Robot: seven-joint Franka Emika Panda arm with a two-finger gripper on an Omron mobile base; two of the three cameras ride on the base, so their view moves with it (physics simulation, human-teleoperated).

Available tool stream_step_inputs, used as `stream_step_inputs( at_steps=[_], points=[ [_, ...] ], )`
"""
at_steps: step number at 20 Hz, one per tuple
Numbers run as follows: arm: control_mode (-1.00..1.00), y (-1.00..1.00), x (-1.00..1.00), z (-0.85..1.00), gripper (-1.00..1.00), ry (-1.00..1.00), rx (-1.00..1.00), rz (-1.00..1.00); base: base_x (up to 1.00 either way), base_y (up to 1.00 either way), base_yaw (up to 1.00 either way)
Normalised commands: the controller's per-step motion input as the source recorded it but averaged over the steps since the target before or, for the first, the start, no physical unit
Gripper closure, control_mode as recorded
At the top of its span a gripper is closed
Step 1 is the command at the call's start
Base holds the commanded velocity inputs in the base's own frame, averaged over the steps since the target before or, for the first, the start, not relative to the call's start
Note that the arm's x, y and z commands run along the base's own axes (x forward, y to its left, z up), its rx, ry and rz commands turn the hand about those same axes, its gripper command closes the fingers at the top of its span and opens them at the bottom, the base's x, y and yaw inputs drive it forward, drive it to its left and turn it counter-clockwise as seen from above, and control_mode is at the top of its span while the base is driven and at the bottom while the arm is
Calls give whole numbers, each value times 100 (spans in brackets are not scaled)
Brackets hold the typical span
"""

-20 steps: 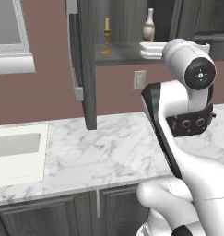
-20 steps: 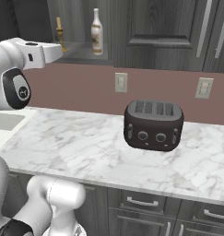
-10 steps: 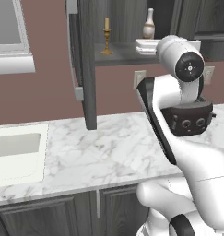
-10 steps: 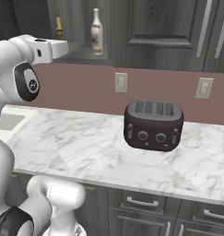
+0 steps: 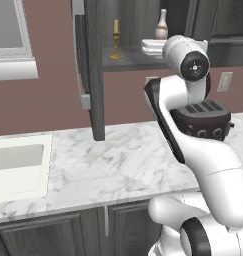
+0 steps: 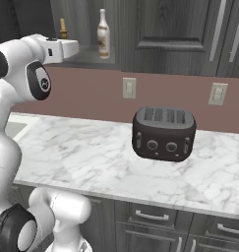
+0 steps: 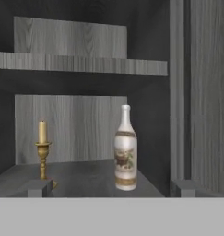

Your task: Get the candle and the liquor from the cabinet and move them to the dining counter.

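Note:
The cabinet [image 5: 93,75] stands with its door swung open. On its lower shelf [image 7: 85,173] a pale-yellow candle [image 7: 43,154] in a brass holder stands at the left, and the cream liquor [image 7: 126,154] bottle stands upright to its right. Both also show from the base: the candle [image 5: 115,40] and the liquor [image 5: 162,25], and again the liquor [image 6: 104,42]. My gripper [image 7: 111,191] hangs open just in front of the shelf edge, level with the bottle's base, with its fingertips [image 7: 39,188] set wide apart and nothing between them. The dining counter is out of view.
A dark toaster [image 6: 164,134] sits on the marble worktop [image 6: 91,152] under the cabinets. A white sink [image 5: 18,160] lies at the worktop's left end. The open cabinet door hangs down close to the worktop on my arm's left. An upper shelf [image 7: 81,64] spans the cabinet above the two things.
The arm's upper joints have swung a little towards the cabinet, and the hand has edged closer to the shelf. The jaws stay open, and the candle and bottle have not moved.

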Motion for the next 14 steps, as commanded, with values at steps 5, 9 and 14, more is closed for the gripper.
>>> stream_step_inputs(
  at_steps=[5, 9, 14],
  points=[
    [-100, 0, 27, 0, -100, 4, 0, 0, 0, 0, 0],
    [-100, 0, 23, 3, -100, 11, 0, 0, 0, 0, 0],
    [-100, 0, 20, 5, -100, 10, 0, 0, 0, 0, 0]
  ],
)
